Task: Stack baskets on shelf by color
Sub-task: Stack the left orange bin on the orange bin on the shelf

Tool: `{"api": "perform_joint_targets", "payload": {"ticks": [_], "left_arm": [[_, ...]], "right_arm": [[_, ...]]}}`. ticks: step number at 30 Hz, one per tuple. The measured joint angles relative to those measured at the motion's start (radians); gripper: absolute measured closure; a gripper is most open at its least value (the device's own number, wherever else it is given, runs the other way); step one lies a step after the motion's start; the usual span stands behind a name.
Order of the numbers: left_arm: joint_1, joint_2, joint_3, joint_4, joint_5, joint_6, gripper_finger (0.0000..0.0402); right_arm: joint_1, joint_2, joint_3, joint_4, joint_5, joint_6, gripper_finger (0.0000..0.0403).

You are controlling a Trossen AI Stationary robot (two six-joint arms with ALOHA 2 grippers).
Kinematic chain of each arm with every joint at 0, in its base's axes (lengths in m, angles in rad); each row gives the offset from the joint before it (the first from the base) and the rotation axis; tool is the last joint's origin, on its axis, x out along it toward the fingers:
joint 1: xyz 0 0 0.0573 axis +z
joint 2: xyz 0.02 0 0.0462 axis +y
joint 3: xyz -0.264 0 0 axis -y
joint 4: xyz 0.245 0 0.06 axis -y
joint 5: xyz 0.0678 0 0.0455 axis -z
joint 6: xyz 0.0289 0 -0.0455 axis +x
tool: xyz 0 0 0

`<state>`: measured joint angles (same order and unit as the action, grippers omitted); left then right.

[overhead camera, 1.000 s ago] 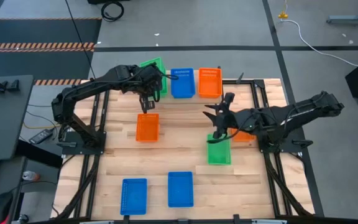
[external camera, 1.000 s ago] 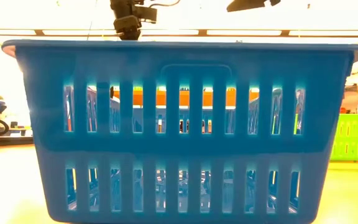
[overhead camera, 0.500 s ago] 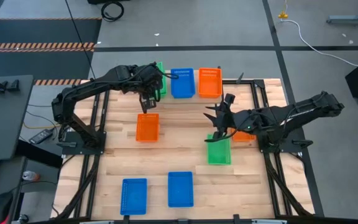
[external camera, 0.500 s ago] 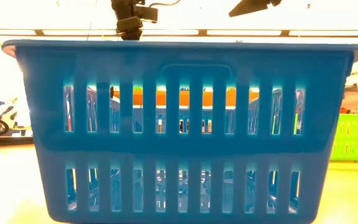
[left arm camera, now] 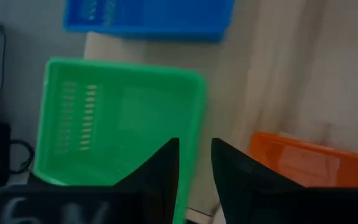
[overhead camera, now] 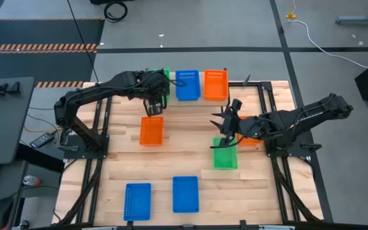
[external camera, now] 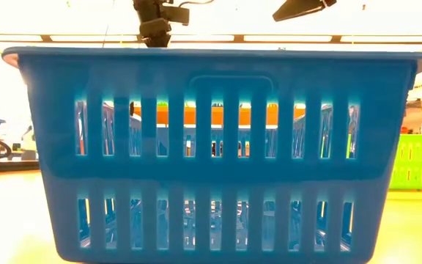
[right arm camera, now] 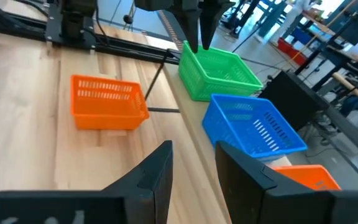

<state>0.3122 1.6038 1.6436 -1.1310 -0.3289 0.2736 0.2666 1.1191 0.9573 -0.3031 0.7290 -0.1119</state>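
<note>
On the shelf point(right arm camera: 190, 127) at the table's far edge stand a green basket point(left arm camera: 117, 118), a blue basket point(overhead camera: 187, 85) and an orange basket point(overhead camera: 215, 84), left to right. My left gripper point(left arm camera: 195, 163) points down, open, with its fingers on either side of the green basket's near end wall, by its left corner. My right gripper point(right arm camera: 192, 163) is open and has nothing in it. It hovers over the far end of a second green basket point(overhead camera: 225, 155) on the table. Another orange basket point(overhead camera: 151, 130) rests on the table near my left gripper.
An orange basket point(overhead camera: 250, 138) lies partly under my right arm. Two blue baskets point(overhead camera: 137, 200) point(overhead camera: 185, 193) sit near the front edge; one fills the low view point(external camera: 215, 154). Bare planks lie between them and the arms.
The green basket at the shelf's left end has come down from a tilted stand to sit flat on the shelf, under my left gripper.
</note>
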Motion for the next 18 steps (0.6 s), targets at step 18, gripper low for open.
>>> {"api": "perform_joint_targets", "payload": {"ticks": [18], "left_arm": [[-0.346,0.013,-0.228,-0.130,0.243,-0.330,0.0296]], "right_arm": [[0.014,0.000,0.000,-0.005,-0.031,0.045,0.0275]]}}
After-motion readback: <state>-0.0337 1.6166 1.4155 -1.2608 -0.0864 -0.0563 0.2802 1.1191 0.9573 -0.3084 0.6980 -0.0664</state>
